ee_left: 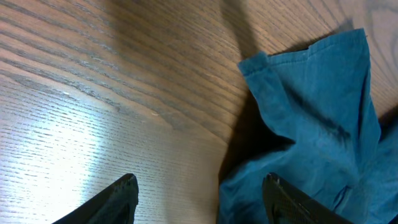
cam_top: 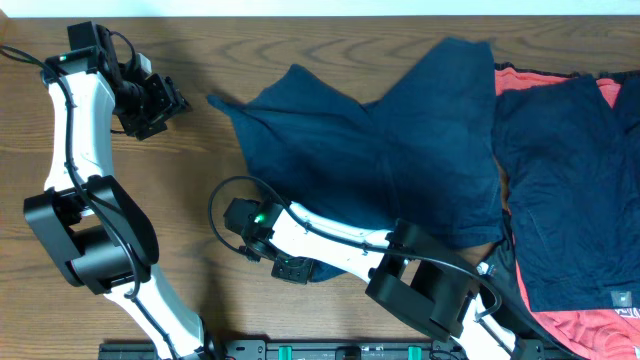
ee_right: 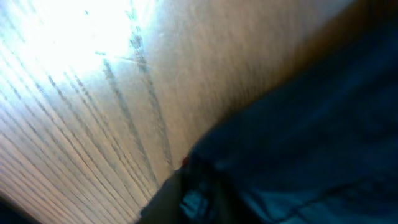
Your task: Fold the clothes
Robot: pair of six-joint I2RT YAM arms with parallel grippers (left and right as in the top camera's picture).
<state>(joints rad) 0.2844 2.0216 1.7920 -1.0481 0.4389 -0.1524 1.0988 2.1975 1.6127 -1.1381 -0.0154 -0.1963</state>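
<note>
A navy blue garment lies spread, with wrinkles, on the middle of the wooden table. My left gripper is open and empty near the table's top left, just left of the garment's pointed corner. In the left wrist view the open fingers hover over bare wood, and that corner lies to the right. My right gripper is at the garment's lower left edge. The blurred right wrist view shows its jaws closed on navy fabric.
A pile of other clothes lies at the right edge: a navy garment on top of a coral-red one. The right arm stretches across the front of the table. Bare wood lies between the two arms.
</note>
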